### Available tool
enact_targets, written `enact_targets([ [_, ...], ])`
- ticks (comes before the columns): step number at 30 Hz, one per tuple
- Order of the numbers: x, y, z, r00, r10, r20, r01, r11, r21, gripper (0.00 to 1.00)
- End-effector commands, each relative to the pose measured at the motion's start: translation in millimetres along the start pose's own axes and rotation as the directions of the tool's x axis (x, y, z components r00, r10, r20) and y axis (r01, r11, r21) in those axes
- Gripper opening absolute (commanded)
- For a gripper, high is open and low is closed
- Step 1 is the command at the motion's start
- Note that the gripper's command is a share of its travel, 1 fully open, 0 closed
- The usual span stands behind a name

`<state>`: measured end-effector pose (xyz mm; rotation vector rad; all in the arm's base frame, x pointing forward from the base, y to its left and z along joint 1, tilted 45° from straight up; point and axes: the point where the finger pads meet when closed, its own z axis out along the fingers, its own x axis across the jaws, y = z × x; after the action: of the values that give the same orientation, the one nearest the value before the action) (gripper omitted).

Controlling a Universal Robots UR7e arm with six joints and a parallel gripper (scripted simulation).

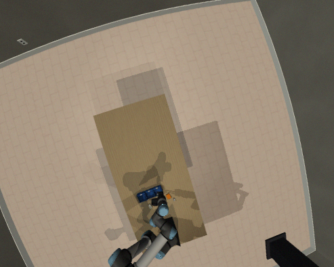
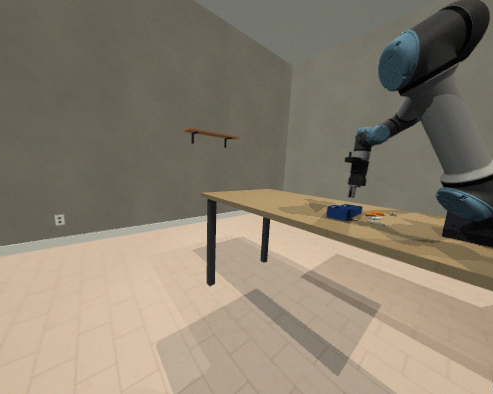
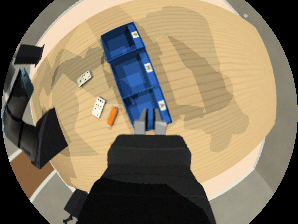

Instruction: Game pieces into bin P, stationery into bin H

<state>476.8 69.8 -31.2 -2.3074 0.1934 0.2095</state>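
Note:
A row of three joined blue bins [image 3: 135, 72] stands on the wooden table and also shows in the side view [image 2: 343, 212]. Their labels are too small to read. My gripper [image 3: 150, 114] [image 2: 353, 192] hangs above the table at the near end of the bin row. Its fingers are close together and I see nothing between them. Two white domino-like pieces [image 3: 83, 78] [image 3: 99, 104] and a small orange piece [image 3: 112, 116] lie on the table to the left of the bins.
More small pieces lie near the orange one [image 2: 374, 214] in the side view, including white ones [image 2: 391, 215]. The robot base [image 2: 474, 220] stands at the table's near end. The arm's dark links [image 3: 29, 129] fill the left of the wrist view.

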Motion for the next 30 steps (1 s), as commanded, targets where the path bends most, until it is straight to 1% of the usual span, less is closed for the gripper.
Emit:
enact_targets([
  [1,0.4,-0.1,-0.5,0.988,0.156,-0.006,-0.156,0.988,-0.005,0.31],
  [3,0.4,-0.1,-0.5,0.979,0.205,-0.007,-0.205,0.979,-0.005,0.31],
  [5,0.4,-0.1,-0.5,0.979,0.205,-0.007,-0.205,0.979,-0.005,0.31],
  [6,0.4,-0.1,-0.5,0.961,0.275,-0.008,-0.275,0.961,-0.004,0.31],
  [13,0.4,-0.1,-0.5,0.903,0.429,-0.009,-0.429,0.903,-0.004,0.31],
  [20,0.4,-0.1,-0.5,0.815,0.579,-0.012,-0.579,0.815,-0.004,0.31],
  [22,0.4,-0.1,-0.5,0.815,0.579,-0.012,-0.579,0.815,-0.004,0.31],
  [23,0.4,-0.1,-0.5,0.771,0.636,-0.014,-0.636,0.771,-0.005,0.31],
  [24,0.4,-0.1,-0.5,0.76,0.65,-0.015,-0.65,0.76,-0.005,0.31],
  [25,0.4,-0.1,-0.5,0.813,0.582,-0.008,-0.582,0.813,-0.002,0.31],
  [28,1.5,-0.7,-0.8,0.717,0.696,-0.017,-0.697,0.717,-0.009,0.31],
  [30,1.6,-0.8,-0.7,0.687,0.727,-0.019,-0.727,0.687,-0.01,0.31],
])
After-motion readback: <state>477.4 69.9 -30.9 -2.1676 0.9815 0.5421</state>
